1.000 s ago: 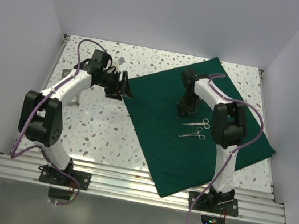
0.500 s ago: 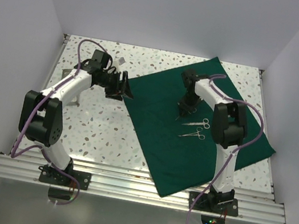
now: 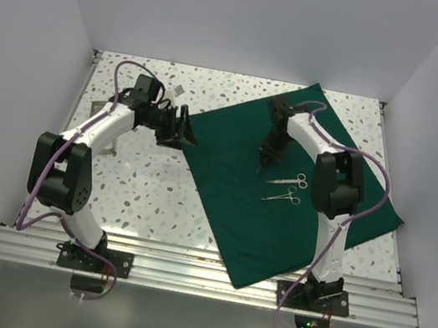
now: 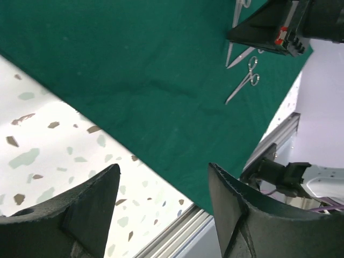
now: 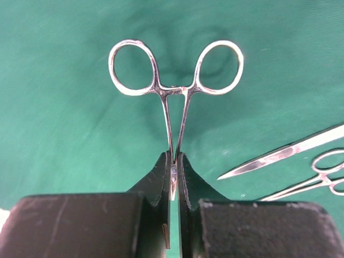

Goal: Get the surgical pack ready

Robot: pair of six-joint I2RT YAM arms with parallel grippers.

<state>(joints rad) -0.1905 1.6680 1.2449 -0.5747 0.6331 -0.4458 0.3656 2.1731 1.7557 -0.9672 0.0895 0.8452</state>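
Note:
The dark green drape [image 3: 277,217] of the surgical pack lies spread flat on the speckled table. My right gripper [image 5: 174,161] is shut on the shanks of silver ring-handled forceps [image 5: 174,91], whose rings point away from me just above the drape [image 5: 64,80]. Two more silver instruments [image 3: 288,179] [image 3: 283,196] lie on the cloth beside it. My left gripper [image 4: 164,177] stands open with nothing between its fingers, hovering over the drape's left edge [image 4: 134,70]. In the top view it [image 3: 181,128] sits by the cloth's left corner.
A small grey object [image 3: 178,89] lies on the table behind the left arm. White walls close in the table on three sides. A metal rail [image 3: 201,267] runs along the near edge, and the drape's near corner overhangs it.
My right gripper has shut on the forceps and shifted slightly toward the back of the drape. The left arm has barely moved.

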